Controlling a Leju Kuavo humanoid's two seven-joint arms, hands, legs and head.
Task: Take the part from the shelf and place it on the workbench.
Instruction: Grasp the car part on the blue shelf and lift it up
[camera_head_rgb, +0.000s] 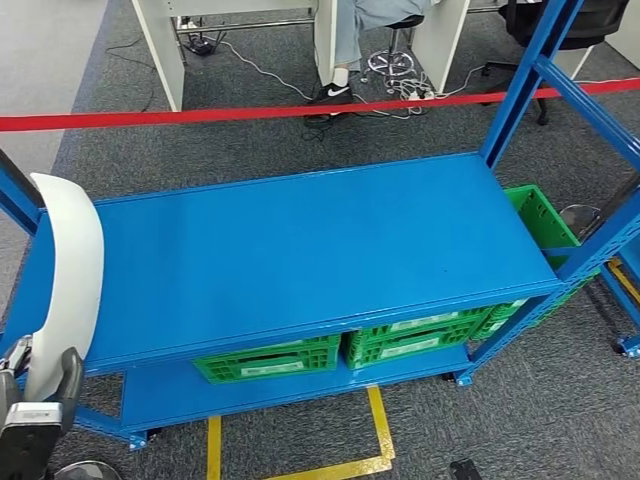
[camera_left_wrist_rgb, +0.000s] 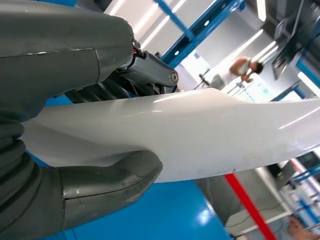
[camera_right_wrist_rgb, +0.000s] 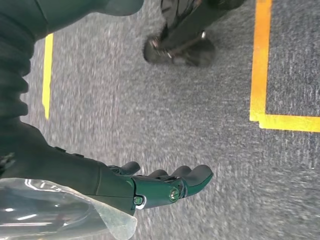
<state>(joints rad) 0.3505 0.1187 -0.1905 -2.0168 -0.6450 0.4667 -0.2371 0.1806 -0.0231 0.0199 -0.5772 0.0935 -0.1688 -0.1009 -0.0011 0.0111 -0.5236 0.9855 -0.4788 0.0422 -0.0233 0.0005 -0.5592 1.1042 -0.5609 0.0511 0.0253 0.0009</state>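
Fingers (camera_left_wrist_rgb: 113, 175) grip smooth white curved part (camera_left_wrist_rgb: 211, 135).

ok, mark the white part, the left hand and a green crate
white part (camera_head_rgb: 72, 270), head view, middle of its curved face
left hand (camera_left_wrist_rgb: 109, 177), left wrist view, thumb under the part
green crate (camera_head_rgb: 268, 360), head view, front wall

Grey carpet (camera_head_rgb: 302, 150) with yellow floor tape (camera_head_rgb: 381, 425) near the blue rack (camera_head_rgb: 302, 250). Green crates (camera_head_rgb: 272, 358) sit on its lower level. Red tape (camera_head_rgb: 226, 114) stretches across behind it; beyond, white desks (camera_head_rgb: 162, 45), cables (camera_head_rgb: 392, 80), and a seated person's leg (camera_head_rgb: 343, 40)
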